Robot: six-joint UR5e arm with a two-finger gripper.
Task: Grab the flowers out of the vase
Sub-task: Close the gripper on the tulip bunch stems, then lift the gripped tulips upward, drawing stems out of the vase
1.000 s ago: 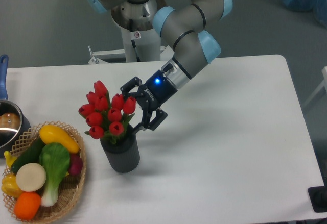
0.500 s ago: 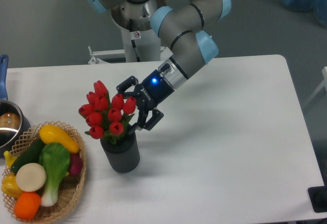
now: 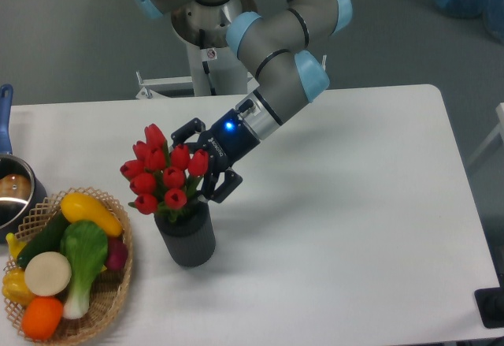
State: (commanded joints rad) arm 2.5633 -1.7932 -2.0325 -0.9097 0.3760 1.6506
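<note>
flowers [image 3: 164, 174] in vase [image 3: 187, 237] — between claw [image 3: 198, 163] fingers

Flowers [image 3: 164, 175] in vase [image 3: 187, 239], basket [image 3: 110, 299] to its left.

I see a matt ribbed grey vase [image 3: 187, 241], glossy plastic-looking red flowers [image 3: 166, 174], a smooth white counter [image 3: 346, 228] and a woven wicker basket [image 3: 109, 295].

Wicker basket [image 3: 118, 299] w/ veg front-left on white table [image 3: 354, 228]; pot [image 3: 14, 192], maybe steel, behind it.
</note>
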